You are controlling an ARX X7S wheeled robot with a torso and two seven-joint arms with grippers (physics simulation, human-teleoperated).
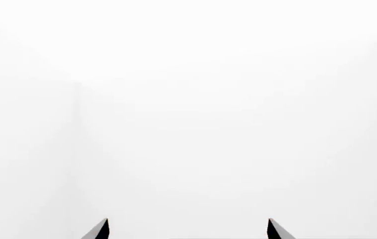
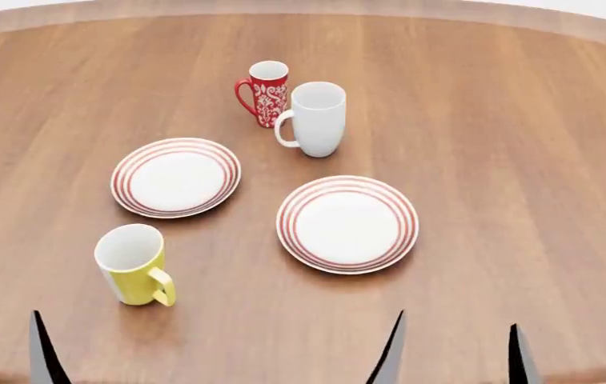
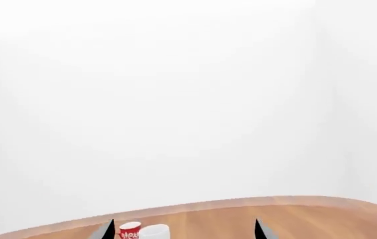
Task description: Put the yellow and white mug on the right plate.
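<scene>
The yellow and white mug (image 2: 132, 268) stands upright near the table's front left, its handle towards me. The right plate (image 2: 347, 223), white with red rings, lies bare to the mug's right, near the middle of the table. My left gripper (image 1: 188, 230) is open, with nothing between its tips and only white wall before it. One of its fingertips (image 2: 42, 352) shows at the front edge, just left of the mug. My right gripper (image 2: 455, 356) is open and holds nothing, low at the front edge, nearer than the right plate.
A second ringed plate (image 2: 175, 177) lies left of centre. Behind the plates a red floral mug (image 2: 265, 92) and a taller white mug (image 2: 315, 118) stand close together. In the right wrist view the red mug (image 3: 130, 230) and white mug (image 3: 154, 232) show on the wooden table (image 3: 308, 219).
</scene>
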